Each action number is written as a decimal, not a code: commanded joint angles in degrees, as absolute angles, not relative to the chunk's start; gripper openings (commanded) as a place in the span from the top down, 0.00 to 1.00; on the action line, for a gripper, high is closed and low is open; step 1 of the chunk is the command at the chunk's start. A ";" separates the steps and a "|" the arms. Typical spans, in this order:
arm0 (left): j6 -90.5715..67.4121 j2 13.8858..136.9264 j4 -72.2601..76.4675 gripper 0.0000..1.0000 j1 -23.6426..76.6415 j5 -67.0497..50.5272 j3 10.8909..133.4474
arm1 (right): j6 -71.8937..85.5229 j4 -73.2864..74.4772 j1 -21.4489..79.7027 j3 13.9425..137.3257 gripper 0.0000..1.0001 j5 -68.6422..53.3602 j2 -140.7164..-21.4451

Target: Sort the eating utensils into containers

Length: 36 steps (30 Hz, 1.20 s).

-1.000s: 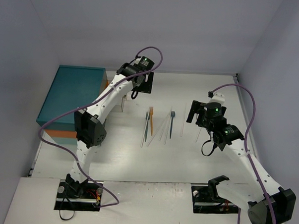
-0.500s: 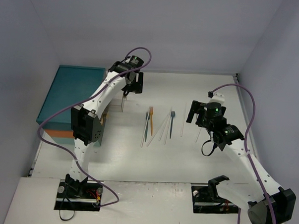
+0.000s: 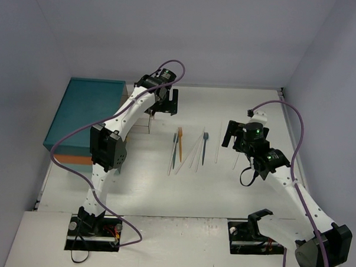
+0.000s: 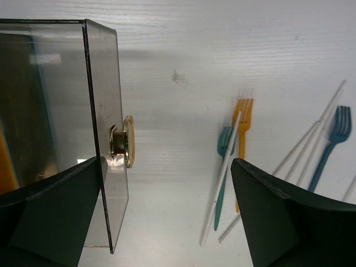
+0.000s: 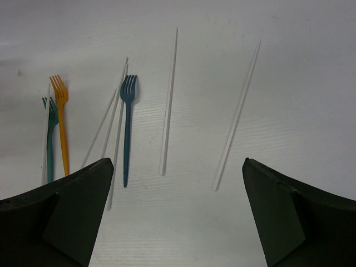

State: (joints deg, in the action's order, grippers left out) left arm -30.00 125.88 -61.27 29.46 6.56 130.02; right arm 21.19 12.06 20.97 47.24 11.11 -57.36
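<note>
Since the left end effector (image 4: pixel 168 164) and the right end effector (image 5: pixel 177 161) are both spread wide and holding nothing, a utensil pick looks next. The right one hovers over the thin pale chopsticks (image 5: pixel 169 100) on the white desk (image 5: pixel 289 44), so line up on a single stick and drop square across it, or it'll skid. The orange plastic fork (image 4: pixel 242 111) and teal plastic fork (image 4: pixel 223 144) lie near the smoky see-through drawer (image 4: pixel 105 83). Its round gold knob (image 4: pixel 123 142) shows only in the left wrist view; the boxy teal chest (image 3: pixel 84 109) only from the top.
</note>
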 commanded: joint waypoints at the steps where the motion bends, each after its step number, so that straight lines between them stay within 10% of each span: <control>1: -32.60 124.45 -60.64 0.05 31.11 3.08 134.47 | 21.71 10.46 20.57 47.20 0.00 11.87 -56.25; 25: -31.11 117.40 -60.53 0.06 38.60 8.94 139.75 | 21.27 10.94 20.48 48.51 0.00 12.83 -55.99; 36: -40.50 121.63 -59.95 0.39 45.29 10.33 128.41 | 21.53 14.53 20.36 50.51 0.01 14.50 -49.13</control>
